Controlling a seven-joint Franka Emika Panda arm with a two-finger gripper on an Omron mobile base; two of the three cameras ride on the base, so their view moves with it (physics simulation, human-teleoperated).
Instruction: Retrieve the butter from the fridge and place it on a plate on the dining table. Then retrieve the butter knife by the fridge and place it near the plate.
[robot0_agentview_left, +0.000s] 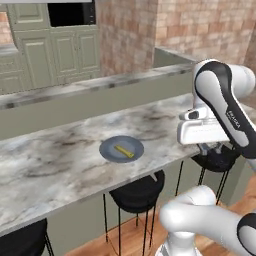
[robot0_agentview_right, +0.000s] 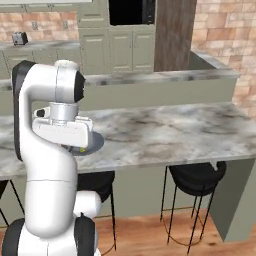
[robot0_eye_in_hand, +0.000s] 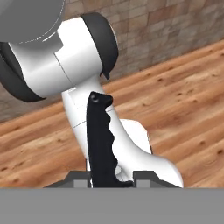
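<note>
The yellow butter (robot0_agentview_left: 124, 151) lies on the round blue-grey plate (robot0_agentview_left: 107, 151), which sits on the marble dining table (robot0_agentview_left: 60, 165) near its front edge. The plate's rim (robot0_agentview_right: 96, 143) peeks out beside my arm in the right base view. My gripper (robot0_eye_in_hand: 103, 181) is shut on the black butter knife (robot0_eye_in_hand: 101, 140), which sticks out from between the fingers, pointing down toward the wood floor. The hand (robot0_agentview_left: 200, 131) hovers over the table's front edge, to the right of the plate. The fridge is out of view.
Black round stools (robot0_agentview_left: 137, 192) (robot0_agentview_right: 196, 178) stand under the table's front edge. A raised marble ledge (robot0_agentview_left: 100, 85) runs along the table's far side. Green cabinets (robot0_agentview_right: 120, 47) and a brick wall (robot0_agentview_left: 200, 25) lie beyond.
</note>
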